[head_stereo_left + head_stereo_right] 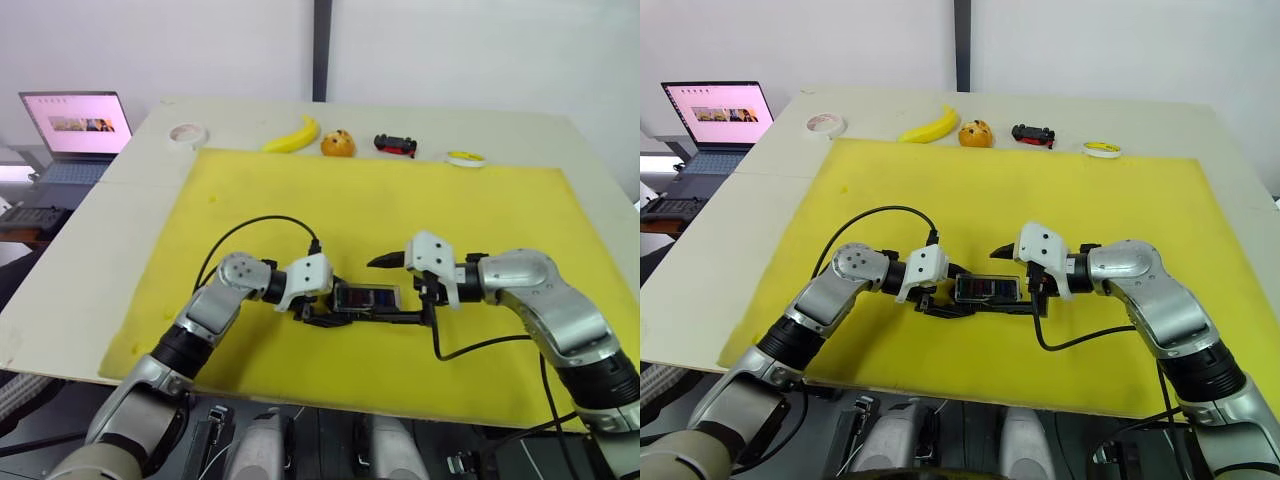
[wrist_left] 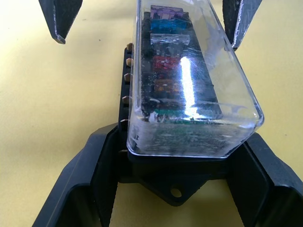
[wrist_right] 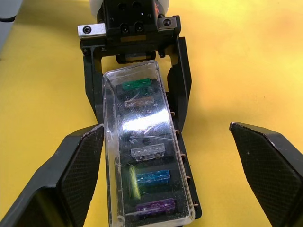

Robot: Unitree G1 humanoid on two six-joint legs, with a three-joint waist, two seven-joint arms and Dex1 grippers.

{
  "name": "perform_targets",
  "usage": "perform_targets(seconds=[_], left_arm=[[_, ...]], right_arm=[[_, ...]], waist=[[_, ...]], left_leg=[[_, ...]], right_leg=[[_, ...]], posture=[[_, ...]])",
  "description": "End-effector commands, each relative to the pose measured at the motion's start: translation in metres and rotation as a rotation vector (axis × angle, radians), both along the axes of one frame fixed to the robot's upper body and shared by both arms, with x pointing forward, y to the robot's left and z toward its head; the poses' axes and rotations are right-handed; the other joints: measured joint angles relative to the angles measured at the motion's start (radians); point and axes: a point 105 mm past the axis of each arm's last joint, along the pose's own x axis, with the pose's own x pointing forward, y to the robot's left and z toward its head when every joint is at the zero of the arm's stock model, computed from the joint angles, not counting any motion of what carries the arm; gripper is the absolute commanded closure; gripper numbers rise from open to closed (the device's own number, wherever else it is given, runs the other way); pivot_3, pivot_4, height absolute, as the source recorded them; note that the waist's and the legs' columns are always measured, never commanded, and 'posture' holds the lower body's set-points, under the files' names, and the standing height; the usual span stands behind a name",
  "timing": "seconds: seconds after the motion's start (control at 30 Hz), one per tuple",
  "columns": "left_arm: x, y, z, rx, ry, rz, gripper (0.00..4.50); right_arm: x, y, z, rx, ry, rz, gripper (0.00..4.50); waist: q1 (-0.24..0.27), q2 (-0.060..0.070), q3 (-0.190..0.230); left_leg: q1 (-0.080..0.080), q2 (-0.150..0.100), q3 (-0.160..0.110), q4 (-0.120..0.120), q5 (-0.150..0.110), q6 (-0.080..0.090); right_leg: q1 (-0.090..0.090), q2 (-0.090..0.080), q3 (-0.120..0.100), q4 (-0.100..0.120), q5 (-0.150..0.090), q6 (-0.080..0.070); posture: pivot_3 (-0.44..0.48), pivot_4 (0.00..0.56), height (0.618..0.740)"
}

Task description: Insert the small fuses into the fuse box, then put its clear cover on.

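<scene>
The black fuse box [image 1: 367, 297] lies in the middle of the yellow mat [image 1: 400, 200]. The clear cover [image 2: 189, 85] sits over its top. Through it I see the small fuses [image 3: 151, 177] in a row: purple, teal, grey, red, orange-brown and green. My left gripper [image 1: 345, 302] is shut on the fuse box, one finger along each long side of its base. My right gripper [image 1: 402, 285] faces it from the other end and stands wide open. One of its fingers [image 3: 80, 161] is close beside the cover, the other [image 3: 265, 161] well clear of it.
Along the table's far edge lie a white tape roll [image 1: 186, 133], a banana [image 1: 293, 137], an orange ball-like thing [image 1: 338, 143], a black-and-red toy car [image 1: 395, 145] and a yellow tape roll [image 1: 466, 158]. A laptop [image 1: 77, 125] stands off to the far left.
</scene>
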Motion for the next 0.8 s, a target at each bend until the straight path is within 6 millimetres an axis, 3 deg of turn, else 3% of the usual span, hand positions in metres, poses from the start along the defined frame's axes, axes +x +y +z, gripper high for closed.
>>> perform_targets(seconds=[0.03,0.2,0.3,0.5,0.53,0.8], left_arm=[[-0.004,-0.007,0.013,-0.033,-0.038,-0.051,1.89],[-0.004,-0.007,0.013,-0.036,-0.036,-0.048,1.89],[-0.004,-0.007,0.013,-0.037,-0.034,-0.046,1.89],[-0.004,-0.007,0.013,-0.035,-0.034,-0.048,1.89],[-0.004,-0.007,0.013,-0.034,-0.034,-0.050,1.89],[-0.004,-0.007,0.012,-0.034,-0.030,-0.051,1.89]], right_arm=[[-0.009,0.005,0.029,0.078,-0.041,0.041,0.02],[-0.023,0.012,0.034,0.191,0.009,0.067,0.02],[-0.030,0.017,0.025,0.210,0.030,0.065,1.23],[-0.019,0.019,0.013,0.208,0.037,-0.012,4.27],[-0.017,0.017,0.008,0.199,0.042,-0.024,4.44],[-0.006,0.004,-0.024,0.103,0.091,-0.101,4.44]], waist=[[0.000,0.000,0.000],[0.001,0.000,0.000],[0.001,0.000,0.000],[0.000,0.000,0.000],[0.000,0.000,0.000],[-0.001,0.000,0.000]], left_leg=[[0.000,0.000,0.000,0.000,0.000,0.000],[0.000,0.000,0.000,0.000,0.000,0.000],[0.000,0.000,0.000,0.000,0.000,0.000],[0.000,0.000,0.000,0.000,0.000,0.000],[0.000,0.000,0.000,0.000,0.000,0.000],[0.000,0.000,0.000,0.000,0.000,0.000]], right_leg=[[0.000,0.000,0.000,0.000,0.000,0.000],[0.000,0.000,0.000,0.000,0.000,0.000],[0.000,0.000,0.000,0.000,0.000,0.000],[0.000,0.000,0.000,0.000,0.000,0.000],[0.000,0.000,0.000,0.000,0.000,0.000],[0.000,0.000,0.000,0.000,0.000,0.000]], posture=[[0.000,0.150,0.740],[0.000,0.150,0.740],[0.000,0.150,0.740],[0.000,0.150,0.740],[0.000,0.150,0.740],[0.000,0.150,0.740]])
